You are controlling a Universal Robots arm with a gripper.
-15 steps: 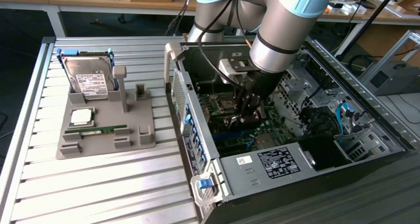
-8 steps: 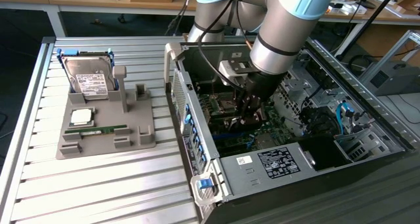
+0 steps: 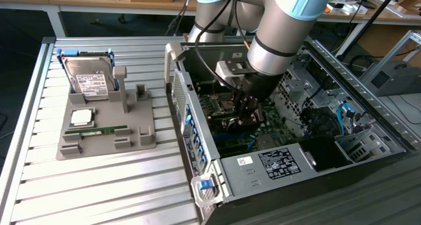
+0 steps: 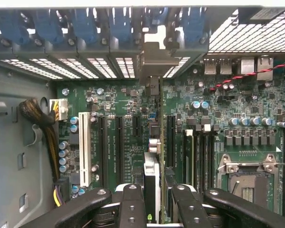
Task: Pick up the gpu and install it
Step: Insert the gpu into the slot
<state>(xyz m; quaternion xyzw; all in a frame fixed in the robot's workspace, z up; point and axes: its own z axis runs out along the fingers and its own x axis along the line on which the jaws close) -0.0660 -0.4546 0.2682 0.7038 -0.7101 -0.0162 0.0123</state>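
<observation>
Tool: my tool [image 4: 154, 209] sits low inside the open computer case [image 3: 368, 136], fingers [image 4: 133, 209] clamped on the gpu [image 4: 154, 142].
Gpu: I see it edge-on and upright between the fingers, standing over the motherboard [image 4: 118, 142] among the expansion slots; its silver bracket [image 4: 156, 57] meets the rear slot wall.
Arm: it reaches down into the case in the exterior view.
Tabletop: on the slatted tabletop [image 3: 98, 185], at the exterior view's left, a grey holder [image 3: 105, 131] carries a hard drive [image 3: 88, 79], a processor [image 3: 82, 117] and a RAM stick [image 3: 98, 131].
</observation>
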